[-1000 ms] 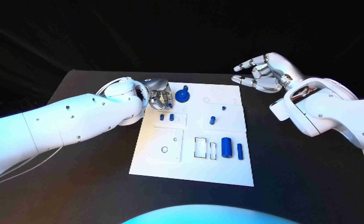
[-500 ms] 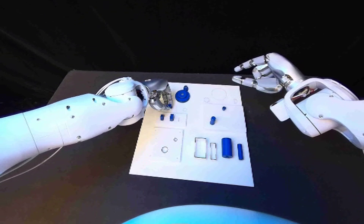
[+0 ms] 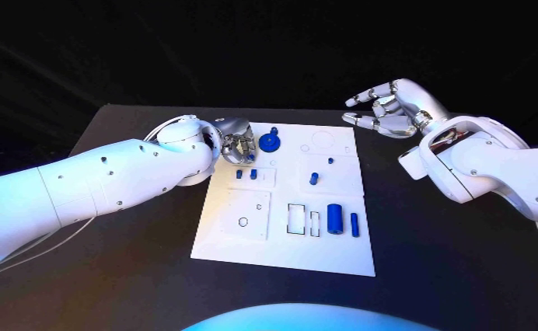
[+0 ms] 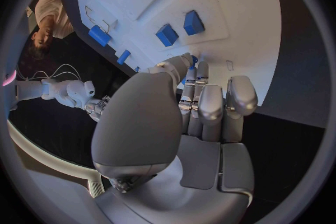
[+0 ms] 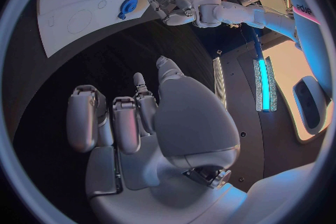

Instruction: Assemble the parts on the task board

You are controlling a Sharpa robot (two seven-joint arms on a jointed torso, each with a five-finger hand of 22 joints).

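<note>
The white task board (image 3: 281, 242) lies in the middle of the table. My left hand (image 3: 235, 144) hovers at the board's far left corner, fingers bunched against the thumb. A small blue part (image 4: 194, 59) is pinched at its tips. Just right of it stands a round blue part (image 3: 270, 142). Two small blue blocks (image 3: 246, 174) lie close below the hand. A blue cylinder (image 3: 334, 213) and a thin blue bar (image 3: 354, 224) lie near the board's right edge. My right hand (image 3: 387, 113) floats off the board's far right corner, fingers apart and loosely curved, holding nothing.
Two more small blue parts (image 3: 315, 178) sit mid-board. Rectangular slots (image 3: 297, 218) and a round hole (image 3: 243, 221) are cut in the board's near half. Black table (image 3: 437, 269) surrounds the board on all sides.
</note>
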